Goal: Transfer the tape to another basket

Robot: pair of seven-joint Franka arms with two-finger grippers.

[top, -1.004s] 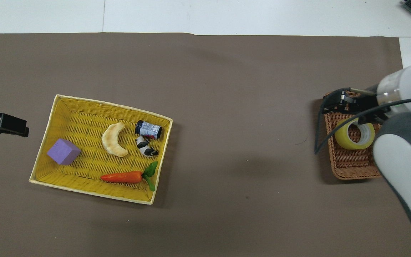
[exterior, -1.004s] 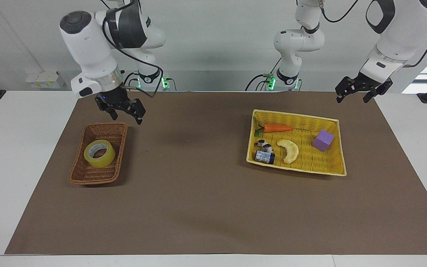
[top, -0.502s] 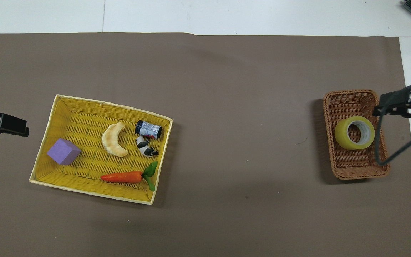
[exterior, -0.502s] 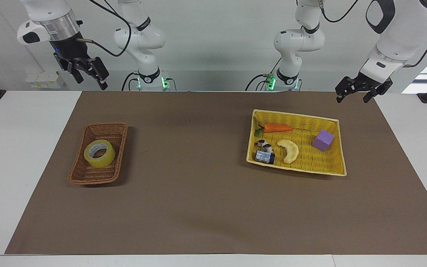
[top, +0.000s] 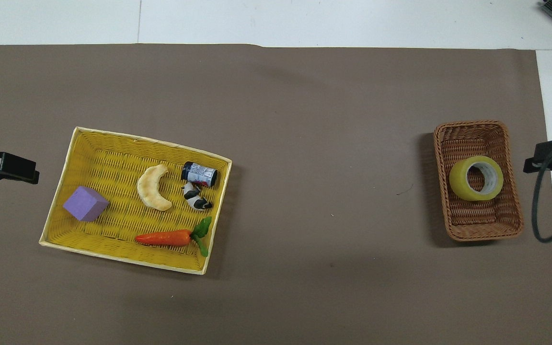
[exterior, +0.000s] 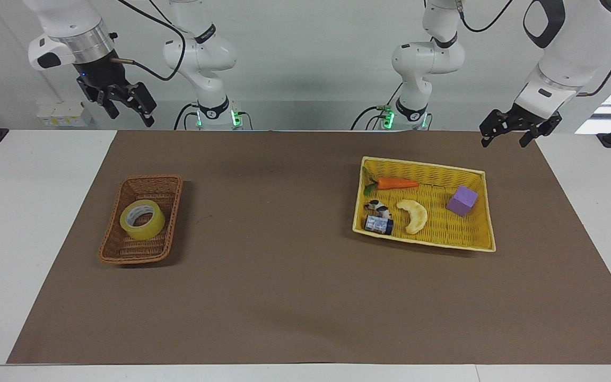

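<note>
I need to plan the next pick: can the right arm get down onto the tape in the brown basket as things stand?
Probably yes. The tape lies alone in the brown basket with nothing over it. The right gripper hangs open, raised, empty, at that end of the table.

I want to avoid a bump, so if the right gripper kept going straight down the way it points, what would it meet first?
Probably the bare table beside the brown basket, toward the right arm's end. The right gripper hangs high and open; depth is unclear, so the brown mat's edge is possible.
</note>
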